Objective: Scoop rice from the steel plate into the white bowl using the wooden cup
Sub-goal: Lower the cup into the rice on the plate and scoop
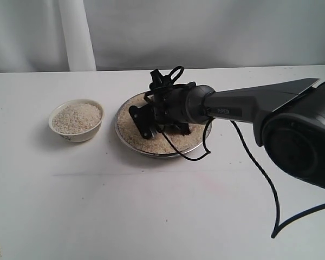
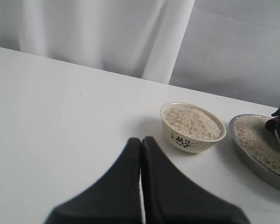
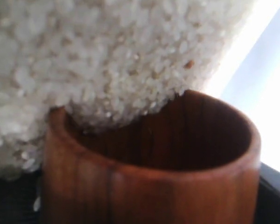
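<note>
Closest of all, in the right wrist view, sits the wooden cup [image 3: 149, 186]: a rounded barrel of glossy reddish-brown wood with a visible streaked grain, a thick rim and a dark inside. The right tool [image 1: 157, 125] is clamped on it, with dark finger parts showing at either side of the cup's wall. The cup is tipped so that its mouth presses into the rice [image 3: 84, 60], a heap of small, off-white, matte grains that lies against the far part of the rim and partly covers the opening.

From the exterior view the cup itself is hidden behind the black tool, which hangs low over the steel plate [image 1: 151, 155], a wide, shallow, shiny round dish with a thin raised rim and a bed of rice across it. The grey right arm [image 1: 249, 103] reaches in from the right, and a black cable [image 1: 277, 214] loops down from it over the white worktop [image 1: 124, 206].

Just beside the plate, on the left and apart from it, stands the white bowl [image 1: 76, 132], small, cream ceramic with a dark floral pattern, filled with rice nearly to its brim.

The left tool [image 2: 141, 142] is clenched on nothing, its smooth black fingers pressed together above bare worktop, well short of the bowl.

Farthest back hangs a pale, folded curtain [image 1: 206, 32].
</note>
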